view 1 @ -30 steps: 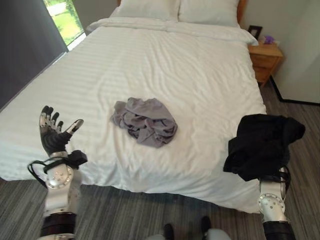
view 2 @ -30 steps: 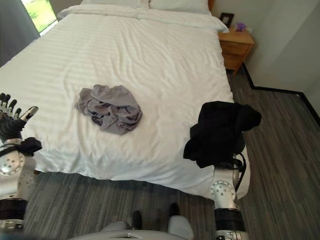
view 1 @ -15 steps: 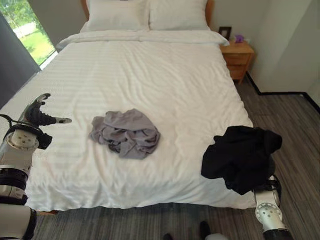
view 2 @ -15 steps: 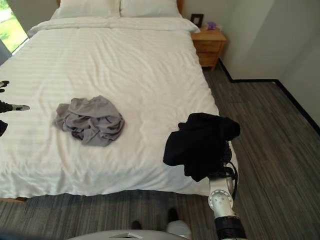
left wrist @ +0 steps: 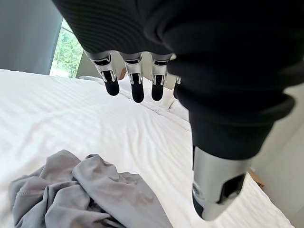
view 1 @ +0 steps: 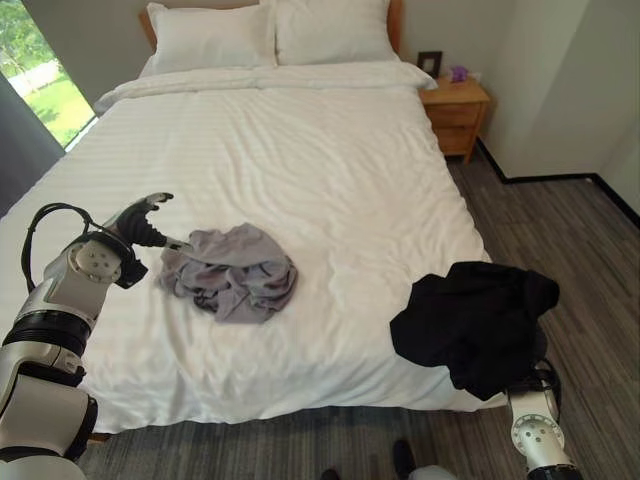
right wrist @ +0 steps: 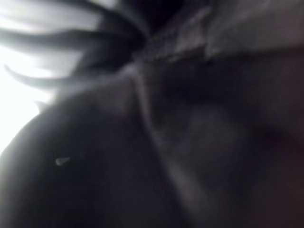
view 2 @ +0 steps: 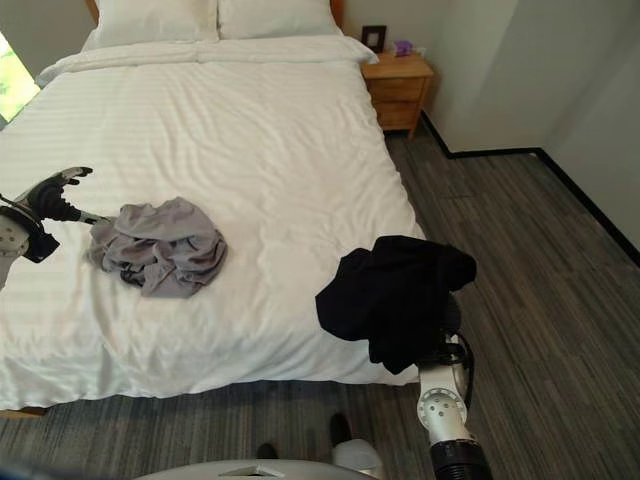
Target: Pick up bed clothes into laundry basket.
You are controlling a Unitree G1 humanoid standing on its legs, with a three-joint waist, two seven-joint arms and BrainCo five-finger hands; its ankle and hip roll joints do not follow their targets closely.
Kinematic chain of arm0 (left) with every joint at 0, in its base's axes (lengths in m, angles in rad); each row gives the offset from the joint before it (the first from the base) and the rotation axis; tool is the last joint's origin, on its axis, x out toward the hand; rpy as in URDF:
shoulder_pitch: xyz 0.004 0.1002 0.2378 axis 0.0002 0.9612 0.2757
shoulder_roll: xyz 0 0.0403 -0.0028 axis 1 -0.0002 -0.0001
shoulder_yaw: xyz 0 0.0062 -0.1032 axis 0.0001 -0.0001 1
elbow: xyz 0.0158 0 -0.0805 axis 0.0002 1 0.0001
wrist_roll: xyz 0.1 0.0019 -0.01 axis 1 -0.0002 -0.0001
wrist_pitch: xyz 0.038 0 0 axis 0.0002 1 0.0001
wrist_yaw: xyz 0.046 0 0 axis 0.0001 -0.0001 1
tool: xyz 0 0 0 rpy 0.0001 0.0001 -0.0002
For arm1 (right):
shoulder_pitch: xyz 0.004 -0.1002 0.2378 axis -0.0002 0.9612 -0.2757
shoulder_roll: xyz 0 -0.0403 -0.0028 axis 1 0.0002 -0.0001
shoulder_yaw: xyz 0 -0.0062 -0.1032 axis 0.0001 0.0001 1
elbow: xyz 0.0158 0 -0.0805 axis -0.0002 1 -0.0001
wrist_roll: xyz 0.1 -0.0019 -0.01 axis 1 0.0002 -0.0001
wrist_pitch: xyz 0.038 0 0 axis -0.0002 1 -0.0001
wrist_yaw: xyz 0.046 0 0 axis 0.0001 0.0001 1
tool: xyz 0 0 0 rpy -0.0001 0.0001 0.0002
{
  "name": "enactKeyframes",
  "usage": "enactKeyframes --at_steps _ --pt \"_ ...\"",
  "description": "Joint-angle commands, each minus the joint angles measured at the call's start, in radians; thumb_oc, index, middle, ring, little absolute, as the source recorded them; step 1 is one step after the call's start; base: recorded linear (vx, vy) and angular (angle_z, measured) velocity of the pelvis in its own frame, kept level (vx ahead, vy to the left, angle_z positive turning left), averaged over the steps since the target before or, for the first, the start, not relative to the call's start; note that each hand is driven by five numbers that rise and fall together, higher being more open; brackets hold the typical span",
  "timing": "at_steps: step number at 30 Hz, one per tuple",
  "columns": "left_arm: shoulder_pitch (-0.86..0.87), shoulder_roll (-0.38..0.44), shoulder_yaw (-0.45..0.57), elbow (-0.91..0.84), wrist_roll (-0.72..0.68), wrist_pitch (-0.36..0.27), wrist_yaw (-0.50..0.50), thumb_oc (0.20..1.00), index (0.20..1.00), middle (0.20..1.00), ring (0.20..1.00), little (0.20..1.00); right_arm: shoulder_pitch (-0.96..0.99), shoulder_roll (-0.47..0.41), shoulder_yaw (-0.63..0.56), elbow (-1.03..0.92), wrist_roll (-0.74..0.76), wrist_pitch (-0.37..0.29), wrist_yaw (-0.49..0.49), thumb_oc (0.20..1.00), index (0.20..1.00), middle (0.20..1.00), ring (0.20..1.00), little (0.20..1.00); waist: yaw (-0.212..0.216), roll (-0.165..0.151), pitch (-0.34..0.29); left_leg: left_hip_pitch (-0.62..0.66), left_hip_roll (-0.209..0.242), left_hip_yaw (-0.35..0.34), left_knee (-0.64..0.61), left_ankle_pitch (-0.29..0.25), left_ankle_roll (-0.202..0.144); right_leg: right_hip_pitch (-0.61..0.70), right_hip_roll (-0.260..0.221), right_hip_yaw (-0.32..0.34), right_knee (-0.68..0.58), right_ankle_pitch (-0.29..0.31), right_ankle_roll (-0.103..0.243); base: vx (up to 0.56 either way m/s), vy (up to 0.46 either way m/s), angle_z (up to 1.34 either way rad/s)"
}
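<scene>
While grey clothes (view 1: pixel 228 272) lie on the bed, left hand (view 1: pixel 140 222) hovers just beside.

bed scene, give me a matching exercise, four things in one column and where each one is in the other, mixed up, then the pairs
Things:
1. grey clothes
2. black garment
3. nightstand
4. pillows

Places:
A. at the head of the bed
B. draped over the end of the right arm
C. crumpled on the bed, beside the left hand
D. on the floor beside the bed, by the wall

Pairs: 1-C, 2-B, 3-D, 4-A
</scene>
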Motion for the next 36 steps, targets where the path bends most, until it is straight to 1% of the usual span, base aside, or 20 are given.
enactKeyframes --at_steps 1,4,6,9,11,12,14,15,18,20,21,22,24,27,28,29,32,33,34,36 --pt "-0.112 -0.022 0.039 0.075 0.051 -0.004 0.049 1.000 1.000 1.000 1.000 1.000 -0.058 -0.027 -0.006 -0.074 0.012 -0.023 0.049 0.200 0.200 0.200 0.200 0.200 -0.003 0.022 0.038 0.031 0.015 -0.058 0.011 -0.042 -0.036 0.000 -0.024 -0.001 0.013 0.022 0.068 0.00 0.000 0.00" --pt "-0.115 -0.033 0.038 0.075 0.057 -0.002 0.058 1.000 1.000 1.000 1.000 1.000 -0.057 -0.030 -0.002 -0.077 0.009 -0.023 0.047 0.200 0.200 0.200 0.200 0.200 -0.005 0.021 0.043 0.022 0.017 -0.058 0.011 -0.039 -0.037 -0.009 -0.023 0.000 0.013 0.025 0.068 -0.01 -0.009 0.00" --pt "-0.125 -0.051 0.037 0.090 0.088 0.002 0.081 1.000 1.000 1.000 1.000 1.000 -0.049 -0.029 0.006 -0.086 0.000 -0.021 0.044 0.200 0.200 0.200 0.200 0.200 -0.012 0.019 0.055 -0.006 0.022 -0.056 0.011 -0.029 -0.041 -0.037 -0.020 0.001 0.013 0.032 0.067 0.00 0.000 0.00" --pt "-0.127 -0.063 0.040 0.135 0.107 0.000 0.091 1.000 1.000 1.000 1.000 1.000 -0.037 -0.030 0.016 -0.079 -0.002 -0.016 0.048 0.200 0.200 0.200 0.200 0.200 -0.020 0.013 0.062 -0.026 0.027 -0.050 0.011 -0.023 -0.045 -0.060 -0.015 0.005 0.013 0.039 0.067 -0.03 -0.016 -0.02" --pt "-0.180 -0.066 0.031 0.199 0.104 0.002 0.120 1.000 1.000 1.000 1.000 1.000 -0.044 -0.035 0.063 -0.088 0.000 -0.010 0.060 0.200 0.200 0.200 0.200 0.200 -0.043 -0.007 0.093 -0.092 0.041 -0.037 0.011 -0.004 -0.053 -0.132 -0.002 0.016 0.013 0.061 0.068 -0.18 -0.065 -0.09" --pt "-0.226 -0.066 0.026 0.231 0.085 0.007 0.146 1.000 1.000 1.000 1.000 1.000 -0.058 -0.039 0.086 -0.089 0.003 -0.012 0.060 0.200 0.200 0.200 0.200 0.200 -0.052 -0.025 0.100 -0.153 0.051 -0.029 0.011 0.015 -0.060 -0.193 0.007 0.024 0.013 0.082 0.069 -0.17 -0.097 -0.25" --pt "-0.249 -0.061 0.028 0.284 0.109 0.016 0.179 1.000 1.000 1.000 1.000 1.000 -0.049 -0.039 0.099 -0.088 0.006 -0.012 0.057 0.200 0.200 0.200 0.200 0.200 -0.062 -0.042 0.103 -0.196 0.059 -0.023 0.011 0.025 -0.066 -0.237 0.013 0.029 0.013 0.095 0.071 -0.06 -0.084 -0.20" --pt "-0.266 -0.060 0.022 0.304 0.141 0.022 0.203 1.000 1.000 1.000 1.000 1.000 -0.034 -0.054 0.096 -0.090 -0.003 -0.011 0.052 0.200 0.200 0.200 0.200 0.200 -0.068 -0.055 0.108 -0.234 0.065 -0.022 0.011 0.033 -0.071 -0.276 0.015 0.031 0.013 0.103 0.072 0.00 -0.054 -0.12" --pt "-0.294 -0.047 0.000 0.336 0.182 0.033 0.219 1.000 1.000 1.000 1.000 1.000 -0.019 -0.056 0.090 -0.093 0.017 -0.024 0.059 0.200 0.200 0.200 0.200 0.200 -0.076 -0.069 0.129 -0.265 0.076 -0.017 0.011 0.036 -0.073 -0.309 0.026 0.032 0.013 0.108 0.074 0.00 -0.017 -0.11" --pt "-0.312 -0.038 0.002 0.357 0.183 0.041 0.248 1.000 1.000 1.000 1.000 1.000 -0.032 -0.051 0.099 -0.097 0.030 -0.046 0.060 0.200 0.200 0.200 0.200 0.200 -0.079 -0.083 0.147 -0.285 0.084 -0.006 0.011 0.039 -0.074 -0.338 0.035 0.041 0.013 0.119 0.079 -0.04 -0.007 -0.08" --pt "-0.313 -0.038 0.002 0.358 0.182 0.040 0.248 1.000 1.000 1.000 1.000 1.000 -0.032 -0.051 0.099 -0.097 0.030 -0.046 0.060 0.200 0.200 0.200 0.200 0.200 -0.079 -0.083 0.147 -0.285 0.084 -0.006 0.011 0.039 -0.074 -0.338 0.035 0.041 0.013 0.120 0.079 -0.08 -0.031 -0.21" --pt "-0.331 -0.037 -0.010 0.377 0.195 0.053 0.264 1.000 1.000 1.000 1.000 1.000 -0.046 -0.046 0.110 -0.101 0.038 -0.058 0.054 0.200 0.200 0.200 0.200 0.200 -0.081 -0.096 0.162 -0.317 0.091 0.003 0.011 0.046 -0.079 -0.370 0.039 0.043 0.013 0.135 0.083 -0.08 -0.039 -0.21" --pt "-0.345 -0.042 -0.034 0.389 0.233 0.065 0.279 1.000 1.000 1.000 1.000 1.000 -0.056 -0.048 0.128 -0.095 0.027 -0.062 0.048 0.200 0.200 0.200 0.200 0.200 -0.082 -0.100 0.167 -0.345 0.090 0.001 0.011 0.053 -0.083 -0.398 0.039 0.037 0.013 0.145 0.086 -0.06 -0.036 -0.13" --pt "-0.324 -0.058 -0.071 0.419 0.323 0.078 0.256 1.000 1.000 1.000 1.000 1.000 -0.068 -0.050 0.146 -0.087 0.018 -0.063 0.046 0.200 0.200 0.200 0.200 0.200 -0.083 -0.101 0.167 -0.359 0.092 0.003 0.011 0.055 -0.087 -0.414 0.037 0.035 0.013 0.145 0.088 0.02 -0.002 -0.01" --pt "-0.295 -0.085 -0.076 0.438 0.358 0.081 0.229 0.856 0.856 0.856 0.856 0.856 -0.069 -0.048 0.163 -0.091 0.020 -0.055 0.063 0.200 0.200 0.200 0.200 0.200 -0.080 -0.101 0.165 -0.349 0.092 0.007 0.011 0.050 -0.088 -0.408 0.036 0.039 0.013 0.139 0.087 0.05 0.015 -0.04" --pt "-0.283 -0.098 -0.064 0.437 0.351 0.081 0.226 0.200 0.200 0.200 0.200 0.200 -0.069 -0.050 0.171 -0.089 0.019 -0.054 0.071 0.200 0.200 0.200 0.200 0.200 -0.079 -0.101 0.164 -0.344 0.092 0.007 0.011 0.047 -0.087 -0.404 0.035 0.040 0.013 0.137 0.085 0.05 0.015 -0.05" --pt "-0.251 -0.139 -0.020 0.427 0.305 0.075 0.220 0.200 0.200 0.200 0.200 0.200 -0.066 -0.054 0.179 -0.095 0.015 -0.062 0.084 0.200 0.200 0.200 0.200 0.200 -0.076 -0.097 0.161 -0.334 0.088 0.001 0.011 0.040 -0.085 -0.395 0.031 0.038 0.013 0.128 0.081 0.01 0.001 -0.04" --pt "-0.237 -0.157 0.009 0.417 0.265 0.071 0.217 0.200 0.200 0.200 0.200 0.200 -0.066 -0.055 0.176 -0.100 0.013 -0.065 0.088 0.200 0.200 0.200 0.200 0.200 -0.075 -0.095 0.161 -0.334 0.086 -0.003 0.011 0.038 -0.085 -0.393 0.029 0.034 0.013 0.126 0.080 0.00 0.000 0.00" --pt "-0.236 -0.157 0.010 0.417 0.265 0.072 0.217 0.200 0.200 0.200 0.200 0.200 -0.066 -0.056 0.177 -0.100 0.013 -0.065 0.088 0.200 0.200 0.200 0.200 0.200 -0.076 -0.094 0.161 -0.334 0.086 -0.003 0.011 0.038 -0.085 -0.393 0.029 0.034 0.013 0.126 0.080 0.00 0.000 0.00" --pt "-0.221 -0.202 0.079 0.380 0.121 0.054 0.223 0.200 0.200 0.200 0.200 0.200 -0.070 -0.054 0.174 -0.098 0.006 -0.071 0.085 0.200 0.200 0.200 0.200 0.200 -0.075 -0.091 0.160 -0.338 0.084 -0.011 0.011 0.036 -0.084 -0.392 0.026 0.023 0.013 0.123 0.079 -0.01 -0.008 0.05"
